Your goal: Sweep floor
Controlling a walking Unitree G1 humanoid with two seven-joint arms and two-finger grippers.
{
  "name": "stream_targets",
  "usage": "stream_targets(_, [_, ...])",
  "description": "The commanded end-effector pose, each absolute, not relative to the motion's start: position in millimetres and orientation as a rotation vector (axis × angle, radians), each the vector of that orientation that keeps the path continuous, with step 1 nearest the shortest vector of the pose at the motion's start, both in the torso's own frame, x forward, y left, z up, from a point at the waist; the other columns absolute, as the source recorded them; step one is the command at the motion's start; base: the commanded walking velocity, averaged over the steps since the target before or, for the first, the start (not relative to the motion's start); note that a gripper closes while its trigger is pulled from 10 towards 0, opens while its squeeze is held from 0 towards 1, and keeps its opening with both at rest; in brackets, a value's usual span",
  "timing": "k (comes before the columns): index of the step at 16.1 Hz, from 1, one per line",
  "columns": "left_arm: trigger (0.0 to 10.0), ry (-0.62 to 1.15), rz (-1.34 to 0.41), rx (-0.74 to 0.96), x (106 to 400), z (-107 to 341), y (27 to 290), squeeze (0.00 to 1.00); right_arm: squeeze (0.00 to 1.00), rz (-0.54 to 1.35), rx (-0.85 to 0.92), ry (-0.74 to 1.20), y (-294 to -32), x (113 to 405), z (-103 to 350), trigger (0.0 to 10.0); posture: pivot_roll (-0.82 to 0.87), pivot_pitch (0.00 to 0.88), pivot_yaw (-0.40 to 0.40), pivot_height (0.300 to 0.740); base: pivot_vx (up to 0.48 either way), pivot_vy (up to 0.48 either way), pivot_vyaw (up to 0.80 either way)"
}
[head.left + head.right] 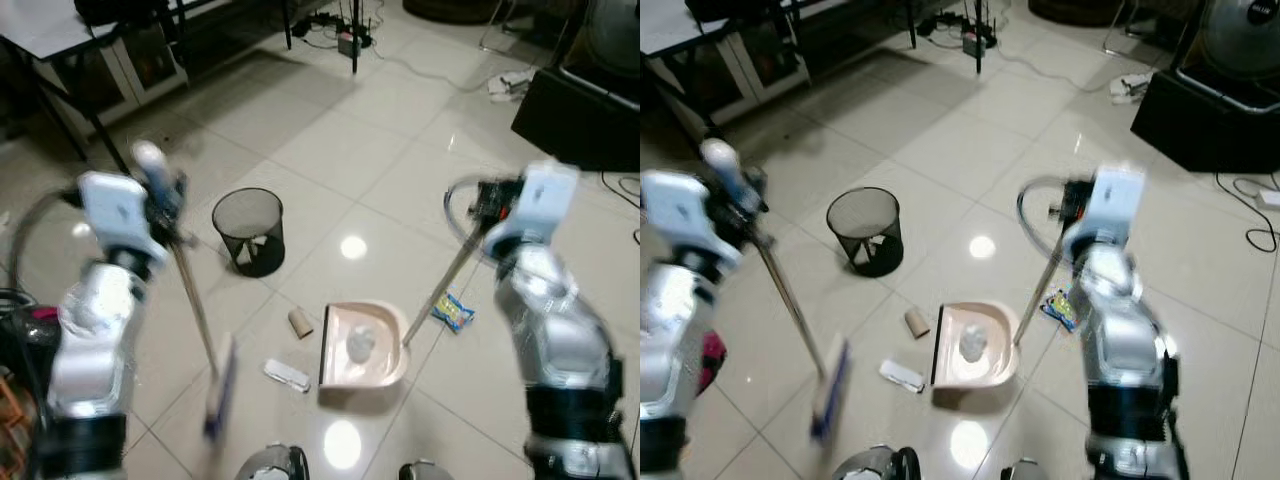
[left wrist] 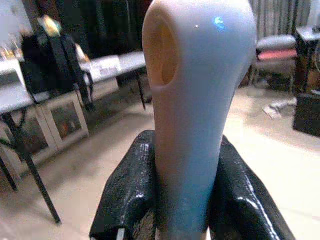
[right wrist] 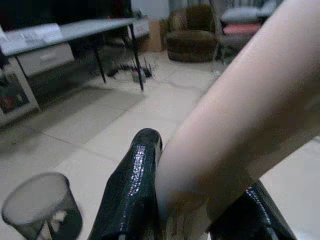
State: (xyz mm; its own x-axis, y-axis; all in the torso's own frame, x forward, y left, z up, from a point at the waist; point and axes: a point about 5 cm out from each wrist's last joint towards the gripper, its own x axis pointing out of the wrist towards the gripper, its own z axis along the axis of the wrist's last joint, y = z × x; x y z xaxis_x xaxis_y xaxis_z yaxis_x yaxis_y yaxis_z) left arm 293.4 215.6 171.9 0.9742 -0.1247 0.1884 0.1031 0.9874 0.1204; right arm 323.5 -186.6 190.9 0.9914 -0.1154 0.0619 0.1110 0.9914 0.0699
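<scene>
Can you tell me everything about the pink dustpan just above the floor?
The dustpan is pale pink and looks like plastic, with a rounded tray and raised rim. It is held a little above the shiny tiled floor, its open edge facing the robot's left. A crumpled whitish wad lies inside. Its long thin handle slants up to the right gripper, which is shut on its top. A cardboard tube and a flat white wrapper lie just outside the open edge.

A glossy cream tiled floor (image 1: pixel 330 130) reflecting bright ceiling lights. At the far left stands a grey table (image 2: pixel 107 67) on black legs, with a white cabinet (image 1: pixel 140 65) beneath. Cables (image 1: pixel 345 35) trail at the back; a black box (image 1: pixel 1200 120) sits far right.
</scene>
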Motion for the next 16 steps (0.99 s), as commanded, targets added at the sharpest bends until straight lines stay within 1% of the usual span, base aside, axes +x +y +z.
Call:
stream_targets(1, [10.0,-0.223,-0.127,0.119,291.1,178.9,204.6,0.00,0.00,-0.065,0.097,-0.172,-181.8,324.0,225.7,10.0,-0.02,0.003,0.082,0.740,0.000,0.000,0.00])
stream_targets(5, [10.0,-0.225,-0.065,0.085,291.4,175.1,198.7,0.00,0.00,0.002,0.142,-0.246,-169.3,324.7,260.9,10.0,-0.02,0.000,0.077,0.740,0.000,0.000,0.00])
stream_targets(6, [10.0,-0.202,-0.044,0.089,292.5,173.5,199.0,0.00,0.00,0.016,0.138,-0.257,-165.2,325.6,268.5,10.0,-0.02,0.000,0.075,0.740,0.247,0.000,0.00])
stream_targets(9, [10.0,-0.199,-0.008,0.108,294.5,173.7,201.1,0.00,0.00,0.005,0.150,-0.271,-161.5,327.7,278.8,10.0,-0.02,0.000,0.073,0.740,0.298,0.000,0.00])
stream_targets(13, [10.0,-0.203,-0.004,0.120,296.7,175.4,199.9,0.00,0.00,-0.012,0.178,-0.257,-163.1,330.0,280.0,10.0,-0.02,0.000,0.071,0.740,0.377,0.000,0.45])
stream_targets(16, [10.0,-0.201,-0.013,0.137,295.7,175.2,199.2,0.00,0.00,-0.035,0.236,-0.243,-166.3,331.5,278.0,10.0,-0.01,0.000,0.070,0.740,0.429,0.000,0.47])
